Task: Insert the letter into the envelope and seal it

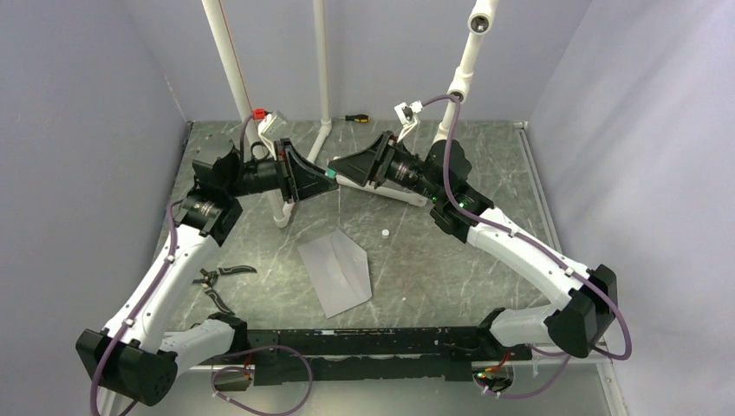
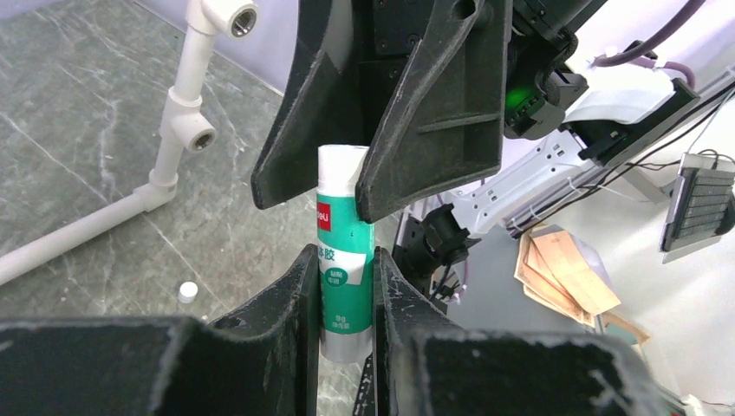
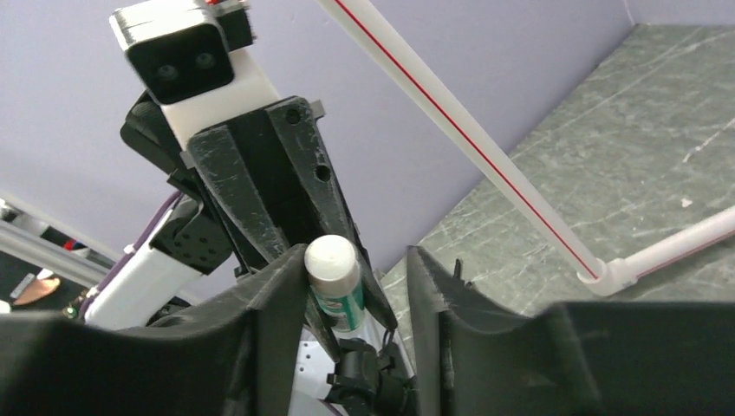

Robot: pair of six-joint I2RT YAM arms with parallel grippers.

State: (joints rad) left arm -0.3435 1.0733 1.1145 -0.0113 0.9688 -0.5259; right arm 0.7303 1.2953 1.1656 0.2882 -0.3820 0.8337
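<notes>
Left gripper (image 2: 344, 264) clamps a green-and-white glue stick (image 2: 345, 217) in mid-air; the right gripper (image 3: 357, 260) has its jaws apart around the stick's top, one finger touching. Below, the envelope (image 1: 335, 270) lies on the grey-green marbled table (image 1: 468, 260), near a small white cap (image 1: 383, 232). Lilac walls (image 1: 78, 87) enclose it.

Envelope (image 1: 336, 270) on table (image 1: 485, 260), glue stick (image 2: 344, 234) in left tool (image 2: 345, 264), seemingly behind

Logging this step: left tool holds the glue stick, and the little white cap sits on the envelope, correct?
No: the top view shows the white cap on bare table, apart from the envelope. The left tool does hold the glue stick.
</notes>
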